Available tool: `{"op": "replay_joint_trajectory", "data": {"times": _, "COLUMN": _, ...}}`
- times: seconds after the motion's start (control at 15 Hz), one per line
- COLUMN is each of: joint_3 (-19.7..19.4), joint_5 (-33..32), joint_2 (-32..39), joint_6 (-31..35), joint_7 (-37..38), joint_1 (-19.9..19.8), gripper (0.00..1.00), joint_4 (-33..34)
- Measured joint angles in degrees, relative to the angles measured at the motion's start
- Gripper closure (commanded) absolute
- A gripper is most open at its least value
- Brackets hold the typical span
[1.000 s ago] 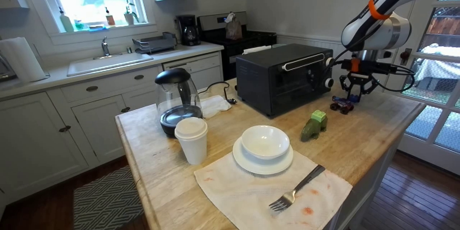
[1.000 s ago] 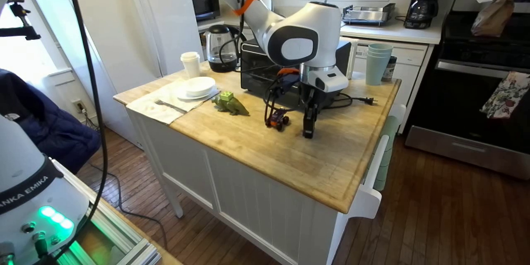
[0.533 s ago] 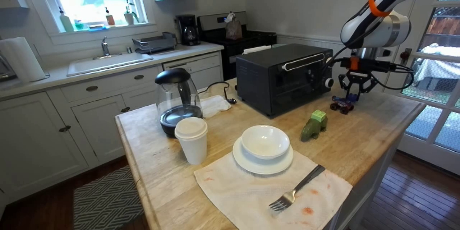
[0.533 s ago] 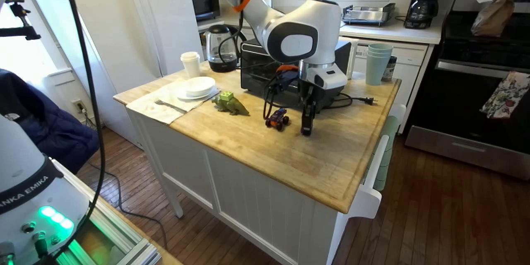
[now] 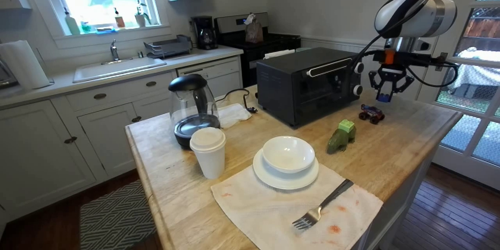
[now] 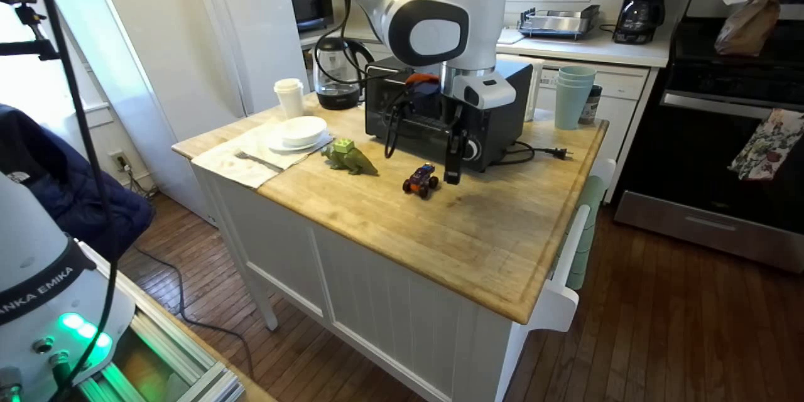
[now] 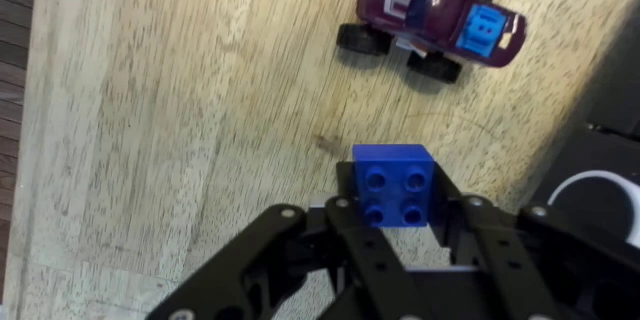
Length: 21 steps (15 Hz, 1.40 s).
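The gripper (image 5: pixel 384 96) was clamped on the blue block (image 7: pixel 393 186) (two-by-two studded) — jaws parted by its width only — and held it aloft near the purple toy truck (image 7: pixel 442 17).

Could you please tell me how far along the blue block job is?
Done: the gripper is shut on the blue block. In hand: it hangs above the table near the toy truck. Left: likely setting it down, as it is not yet released.
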Motion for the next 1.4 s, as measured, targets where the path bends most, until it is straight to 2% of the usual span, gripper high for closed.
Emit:
{"op": "replay_joint_trajectory", "data": {"times": 0.27, "joint_3": -0.4, "joint_5": -0.3, "joint_2": -4.9, "joint_6": 0.0, "joint_7": 1.6, "joint_1": 2.5, "gripper": 0.89, "joint_4": -6.3}}
{"op": "replay_joint_trajectory", "data": {"times": 0.33, "joint_3": -0.4, "joint_5": -0.4, "joint_2": -6.2, "joint_6": 0.0, "joint_7": 2.2, "joint_1": 3.2, "gripper": 0.64, "joint_4": -7.9}}
{"op": "replay_joint_trajectory", "data": {"times": 0.6, "joint_3": -0.5, "joint_5": -0.4, "joint_2": -9.6, "joint_6": -0.1, "joint_7": 3.6, "joint_1": 4.6, "gripper": 0.64, "joint_4": -11.9}}
{"op": "replay_joint_trajectory", "data": {"times": 1.0, "joint_3": -0.7, "joint_5": -0.4, "joint_2": -9.9, "joint_6": -0.1, "joint_7": 3.7, "joint_1": 4.6, "gripper": 0.64, "joint_4": -12.5}}
{"op": "replay_joint_trajectory", "data": {"times": 1.07, "joint_3": -0.7, "joint_5": -0.4, "joint_2": -9.9, "joint_6": -0.1, "joint_7": 3.7, "joint_1": 4.6, "gripper": 0.89, "joint_4": -12.5}}
{"op": "replay_joint_trajectory", "data": {"times": 1.4, "joint_3": -0.5, "joint_5": -1.1, "joint_2": -10.0, "joint_6": 1.1, "joint_7": 3.9, "joint_1": 5.3, "gripper": 0.89, "joint_4": -12.6}}
